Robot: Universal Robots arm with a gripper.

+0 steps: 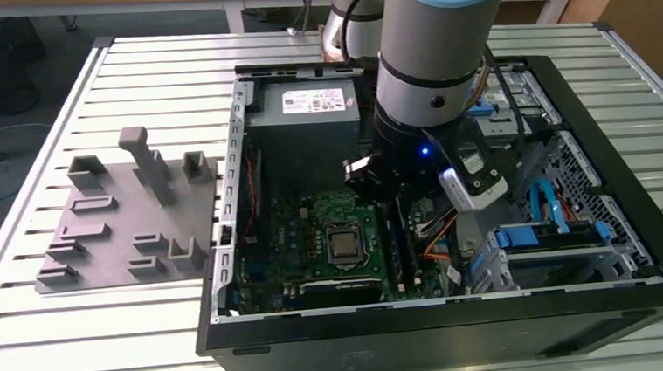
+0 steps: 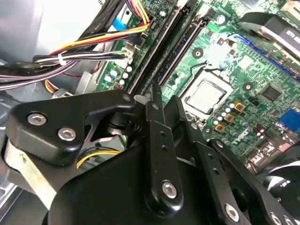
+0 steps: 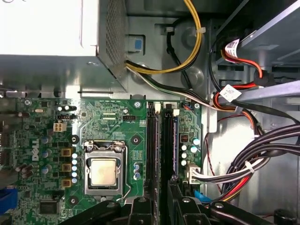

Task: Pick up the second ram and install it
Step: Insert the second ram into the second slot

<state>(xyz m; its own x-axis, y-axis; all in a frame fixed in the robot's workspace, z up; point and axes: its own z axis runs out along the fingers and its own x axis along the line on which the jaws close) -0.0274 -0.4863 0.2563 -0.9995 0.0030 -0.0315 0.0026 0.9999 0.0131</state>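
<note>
Here, the gripper (image 2: 154,101) hung over the motherboard (image 3: 112,126), fingers nearly closed, seemingly on nothing. Directly beneath the jaws, the second ram (image 3: 167,140) probably sat in its slot beside the CPU socket (image 3: 104,171).

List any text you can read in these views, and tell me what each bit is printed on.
Power supply sticker: print too small to read.
Motherboard: a white maker's logo near one edge, a brand mark, not quoted; the rest of the board's print is too small to read.
White cable tags: print blurred, unreadable.
No other legible text.
</note>
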